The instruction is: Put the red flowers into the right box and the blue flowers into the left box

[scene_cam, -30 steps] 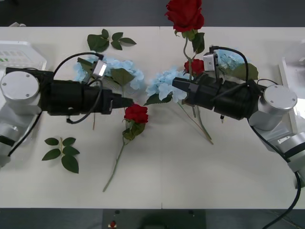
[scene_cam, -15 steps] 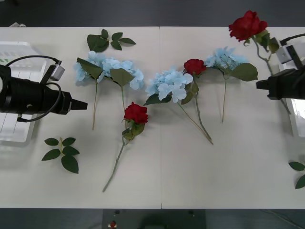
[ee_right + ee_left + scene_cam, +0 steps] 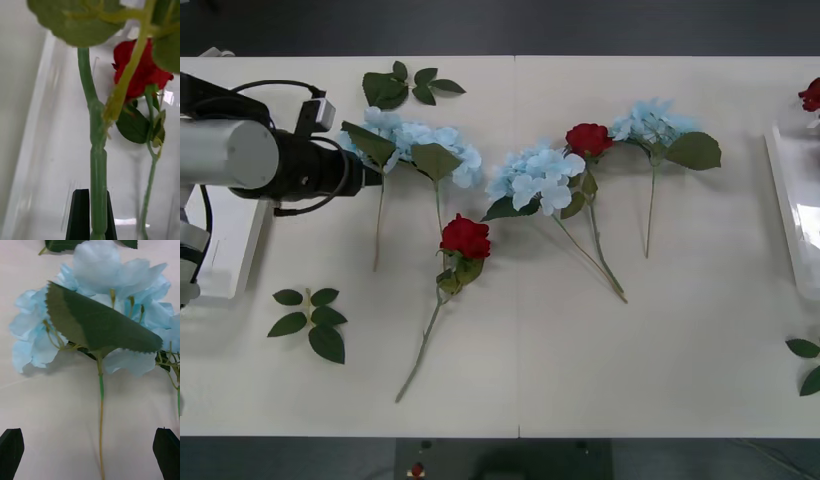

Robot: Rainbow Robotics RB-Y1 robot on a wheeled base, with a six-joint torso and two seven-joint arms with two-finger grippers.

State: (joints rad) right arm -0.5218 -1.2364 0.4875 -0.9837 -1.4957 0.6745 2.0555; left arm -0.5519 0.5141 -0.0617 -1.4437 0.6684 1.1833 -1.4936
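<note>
One red flower (image 3: 98, 165) is held roughly level, stem clamped in right end effector (image 3: 92, 215).

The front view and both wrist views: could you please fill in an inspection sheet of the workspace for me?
Surface: white table, seam down its middle.
Job's things: four blue flowers and two red flowers lie mid-table. The left box and the right box sit at the table's ends.
Clutter: loose leaf sprigs at three spots.
Grippers: the left gripper is open, on either side of a blue flower's stem. The right gripper is shut on a red flower's stem above the right box, with another rose head beyond it.
Cables: black cable looped on the left arm.
Surroundings: dark floor beyond the table.
</note>
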